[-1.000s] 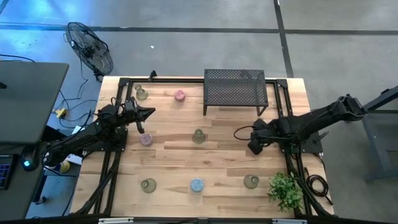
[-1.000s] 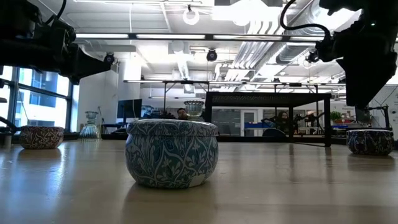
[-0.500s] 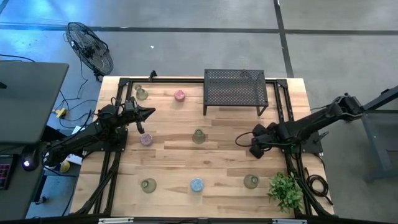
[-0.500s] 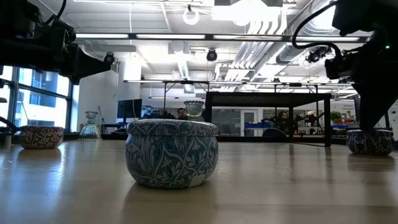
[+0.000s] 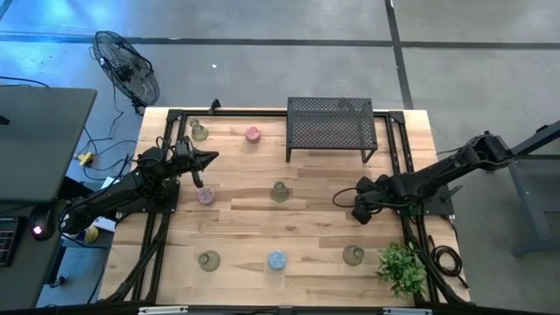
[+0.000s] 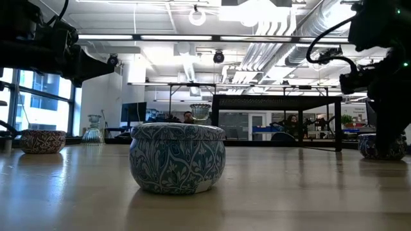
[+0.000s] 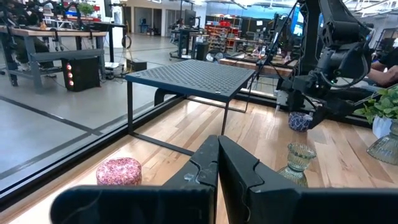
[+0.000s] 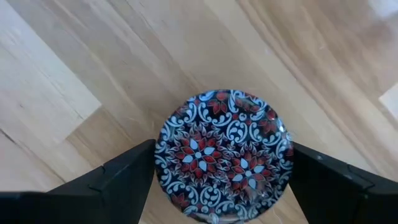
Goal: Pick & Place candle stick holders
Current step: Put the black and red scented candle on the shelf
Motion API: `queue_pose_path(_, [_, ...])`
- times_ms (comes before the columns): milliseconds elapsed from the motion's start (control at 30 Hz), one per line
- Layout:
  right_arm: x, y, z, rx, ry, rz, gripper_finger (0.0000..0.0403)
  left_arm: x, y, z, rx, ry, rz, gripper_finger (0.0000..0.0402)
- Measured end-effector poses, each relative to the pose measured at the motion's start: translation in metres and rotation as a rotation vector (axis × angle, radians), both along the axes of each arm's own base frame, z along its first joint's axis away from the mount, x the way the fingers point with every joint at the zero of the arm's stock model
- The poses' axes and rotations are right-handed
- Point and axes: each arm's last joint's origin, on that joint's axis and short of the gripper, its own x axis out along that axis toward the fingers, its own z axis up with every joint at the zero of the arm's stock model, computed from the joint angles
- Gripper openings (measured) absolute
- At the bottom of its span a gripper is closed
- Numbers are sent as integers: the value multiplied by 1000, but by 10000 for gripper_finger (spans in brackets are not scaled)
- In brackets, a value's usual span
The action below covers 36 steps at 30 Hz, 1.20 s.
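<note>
having dropped lower over the last second, right end effector (image 8: 217,186) now hanging straight above a dark tin (image 8: 222,155) with red and blue flowers on its lid, fingers (image 8: 121,186) spread wide on either side, apparently not yet gripping. sitting on the counter (image 5: 306,227) by its right edge, in front of the black mesh rack (image 5: 331,125). left end effector (image 7: 217,168) not having shifted, pressed together and empty, hovering near the left edge above a pink tin (image 5: 206,197). other holders lying scattered: pink (image 5: 253,134) and olive (image 5: 199,132) at the back, olive (image 5: 279,191) in the middle, olive (image 5: 208,260), blue (image 5: 276,260) and olive (image 5: 353,255) along the front. plant (image 5: 402,267) standing at the front right corner.
</note>
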Motion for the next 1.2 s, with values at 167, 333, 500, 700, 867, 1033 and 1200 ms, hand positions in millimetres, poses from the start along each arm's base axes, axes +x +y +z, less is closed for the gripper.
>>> queue_pose_path(167, [-1,0,-4,6,-11,-9,299,0,0,0,0,0,0,2])
queue_pose_path(333, [2,1,-3,23,-43,-22,279,0,0,0,0,0,0,2])
queue_pose_path(500, [12,4,11,53,-90,-22,279,0,0,0,20,11,4,2])
queue_pose_path(700, [38,12,69,102,-205,3,279,0,0,0,21,11,10,2])
queue_pose_path(867, [54,-3,137,94,-320,-49,279,0,1,0,20,12,31,2])
queue_pose_path(1033, [60,-49,192,-23,-321,-130,279,0,1,0,21,8,32,2])
queue_pose_path(1200, [68,-119,217,-143,-206,-175,279,0,1,0,35,16,32,2])
